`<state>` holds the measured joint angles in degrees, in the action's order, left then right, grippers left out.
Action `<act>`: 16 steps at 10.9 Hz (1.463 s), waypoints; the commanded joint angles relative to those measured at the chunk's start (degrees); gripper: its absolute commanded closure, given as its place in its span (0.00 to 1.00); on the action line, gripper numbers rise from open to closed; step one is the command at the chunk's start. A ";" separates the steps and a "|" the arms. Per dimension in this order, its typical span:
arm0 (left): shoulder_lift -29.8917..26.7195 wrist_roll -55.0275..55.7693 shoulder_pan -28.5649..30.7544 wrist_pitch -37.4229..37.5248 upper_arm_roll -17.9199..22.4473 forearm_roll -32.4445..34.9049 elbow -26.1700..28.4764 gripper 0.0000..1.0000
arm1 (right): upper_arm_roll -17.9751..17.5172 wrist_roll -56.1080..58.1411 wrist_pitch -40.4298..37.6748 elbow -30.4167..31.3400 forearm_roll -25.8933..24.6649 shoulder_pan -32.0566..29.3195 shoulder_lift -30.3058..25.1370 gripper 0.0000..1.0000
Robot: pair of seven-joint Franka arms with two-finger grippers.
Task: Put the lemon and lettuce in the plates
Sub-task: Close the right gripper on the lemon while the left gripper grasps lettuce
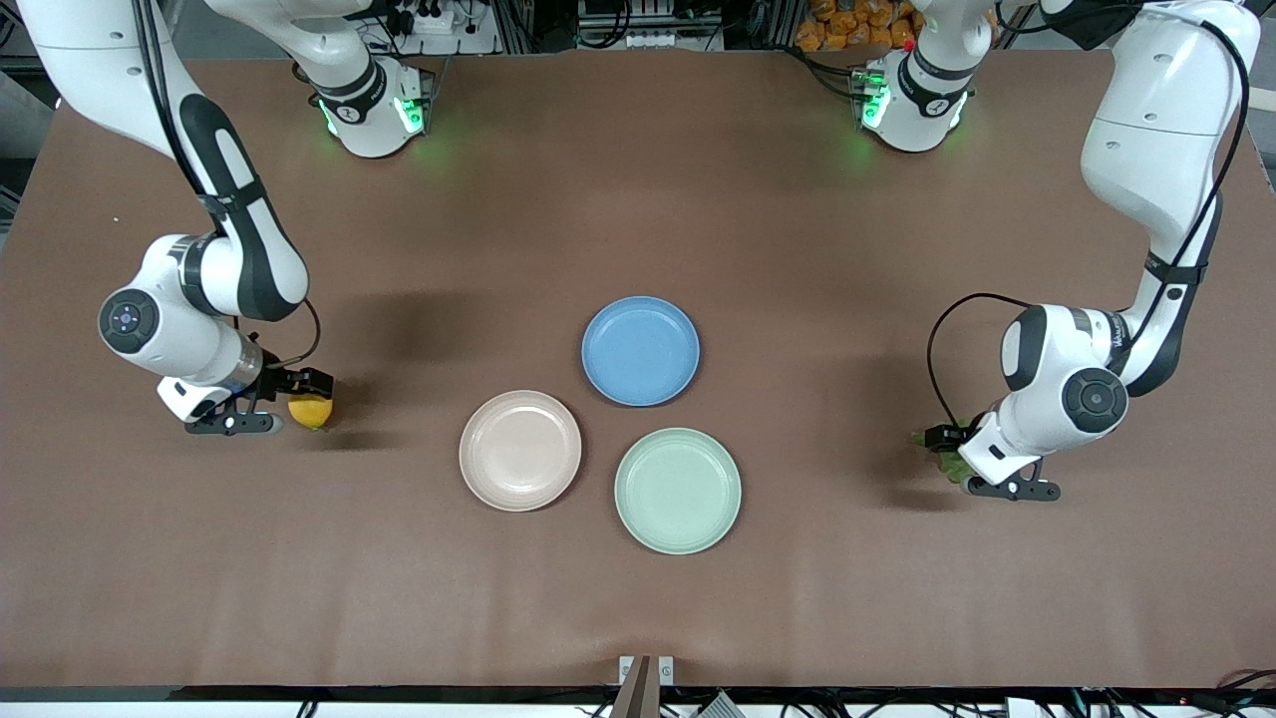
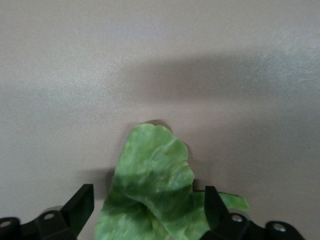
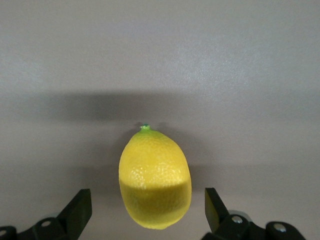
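Your right hand (image 3: 145,212) hung spread above the lemon (image 3: 155,177) on the worktop (image 1: 638,598), at 9 o'clock from the pink plate (image 1: 520,450). Your left hand (image 2: 145,210) sat spread astride the lettuce (image 2: 150,185), at 3 o'clock from the mint plate (image 1: 678,491). No legible writing.

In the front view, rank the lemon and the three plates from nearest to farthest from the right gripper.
From the right gripper:
1. lemon, just below its open fingers.
2. pinkish-beige plate, toward the table's middle.
3. blue plate, farther from the front camera.
4. mint green plate, nearest the front camera.
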<state>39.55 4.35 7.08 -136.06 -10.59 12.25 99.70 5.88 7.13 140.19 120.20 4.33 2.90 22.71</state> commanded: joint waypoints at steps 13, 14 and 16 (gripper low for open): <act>-9.82 -2.06 -0.40 6.32 -6.35 1.90 -1.44 1.00 | 0.01 -0.10 9.83 2.14 0.42 0.61 6.55 0.00; -11.76 -2.06 -0.32 7.64 -8.72 1.99 -2.05 1.00 | 0.01 -0.01 9.83 2.14 0.42 0.61 6.64 0.00; -12.83 -2.15 0.12 9.67 -12.67 1.64 -4.59 1.00 | -0.08 -0.01 9.83 2.14 0.33 0.61 6.64 0.00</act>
<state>29.46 2.96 6.52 -129.29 -19.43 12.50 96.28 5.84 7.13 149.14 122.06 4.33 3.28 28.84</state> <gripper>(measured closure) 0.956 0.000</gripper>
